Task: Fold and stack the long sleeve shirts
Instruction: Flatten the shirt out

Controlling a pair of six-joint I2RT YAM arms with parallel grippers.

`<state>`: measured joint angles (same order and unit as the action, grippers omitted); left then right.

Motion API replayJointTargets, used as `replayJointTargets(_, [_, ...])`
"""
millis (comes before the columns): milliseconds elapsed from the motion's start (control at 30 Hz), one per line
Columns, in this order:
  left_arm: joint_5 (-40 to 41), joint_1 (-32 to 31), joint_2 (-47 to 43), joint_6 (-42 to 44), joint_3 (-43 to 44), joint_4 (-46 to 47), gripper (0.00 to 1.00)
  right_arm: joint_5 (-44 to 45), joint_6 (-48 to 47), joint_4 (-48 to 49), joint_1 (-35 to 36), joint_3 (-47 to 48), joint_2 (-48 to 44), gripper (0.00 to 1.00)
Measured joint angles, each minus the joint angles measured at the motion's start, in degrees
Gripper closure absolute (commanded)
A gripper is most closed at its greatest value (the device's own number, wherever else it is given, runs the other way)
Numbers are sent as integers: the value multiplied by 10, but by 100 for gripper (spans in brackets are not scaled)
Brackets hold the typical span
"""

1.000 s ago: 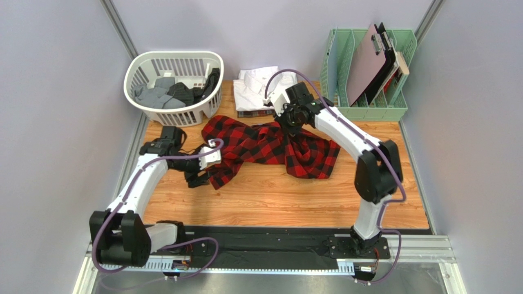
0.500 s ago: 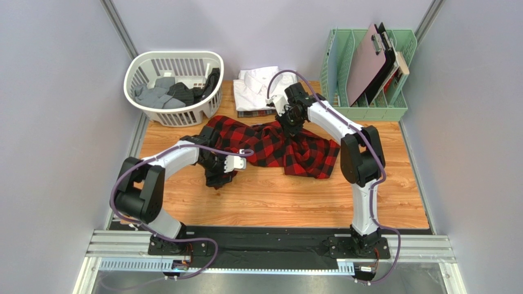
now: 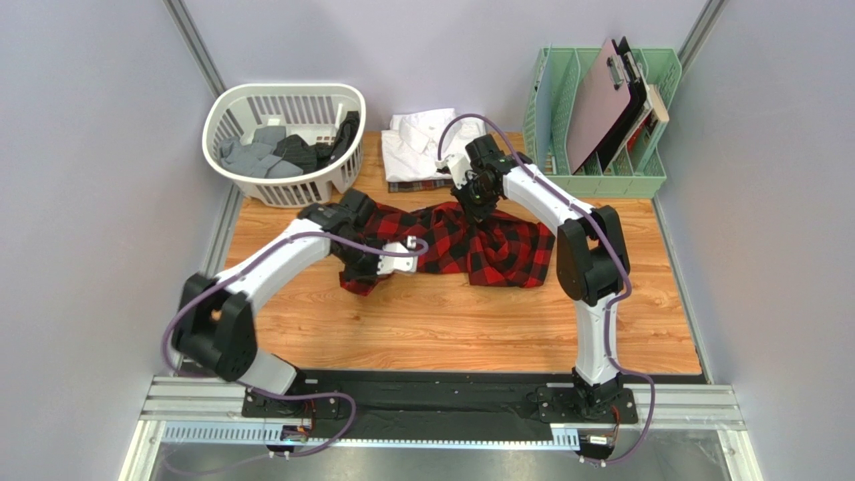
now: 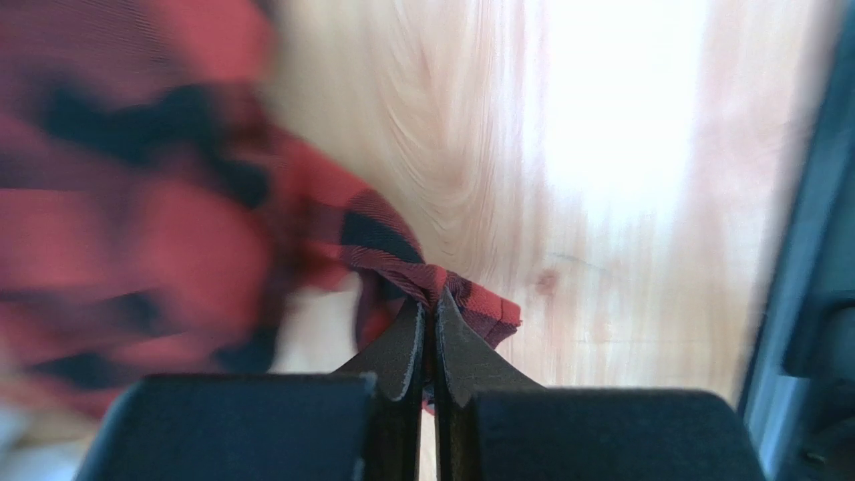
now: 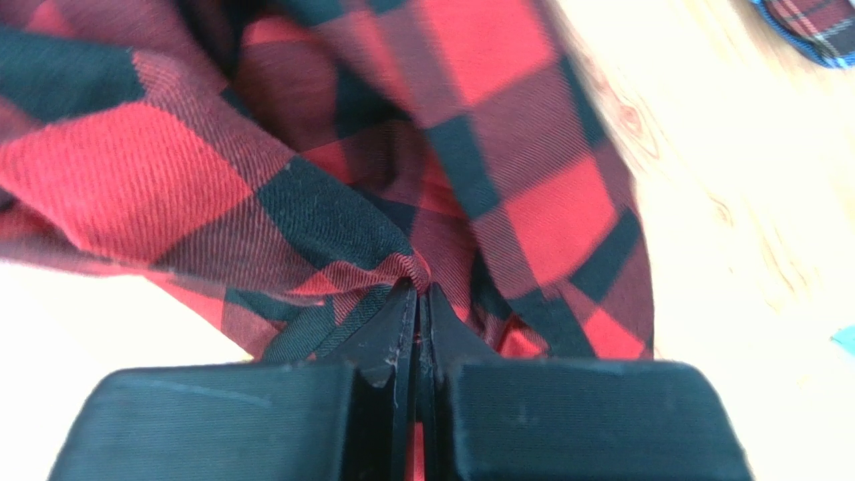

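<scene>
A: Entry one, red-and-black flannel shirt [image 3: 482, 246]: location and condition?

B: Middle of the desk [image 3: 452, 321], rumpled, unfolded, stretched between both arms. Left gripper [image 4: 432, 301]: clamped on a small corner of cloth at the shirt's near-left end. Right gripper [image 5: 421, 286]: pinched together on a bunched ridge at its far edge.

A: Entry two, finished stock?

B: White shirt [image 3: 413, 140], folded, at the desk's far edge, lying on a dark plaid shirt [image 3: 416, 185] (only a strip of it shows). Both are close behind the right gripper.

A: Hazards, left side?

B: Shallow bite. Only the tip of the corner sits between the jaws, so a firm pull to spread the cloth would likely slide it free. (That view is blurred; depth of hold is a judgement.)

A: Right side?

B: The ridge may hold more than one layer. Lifting it could drag the body along gathered instead of flat, giving a crooked fold. Any sweep rearward risks nudging the stack.

A: Both together?

B: Uneven pulling would twist the shirt, not square it.
</scene>
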<state>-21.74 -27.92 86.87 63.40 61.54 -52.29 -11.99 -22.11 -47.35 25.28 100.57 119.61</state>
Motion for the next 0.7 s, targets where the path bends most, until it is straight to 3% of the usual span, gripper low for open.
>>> replayJointTargets(200, [-157,-1,-206,-45,224,-121,100,10,0,-7,-7,7,-1,98])
replayJointTargets(367, [-250,-1,-287,-97,326,-165,100,-5,11,-29,-9,16,-11,98])
replayJointTargets(533, [-266,-1,-279,-117,313,-177,100,-18,18,-44,-9,9,-50,100])
replayJointTargets(700, [-229,-1,-266,-63,181,-212,100,-23,18,-58,-11,-6,-103,100])
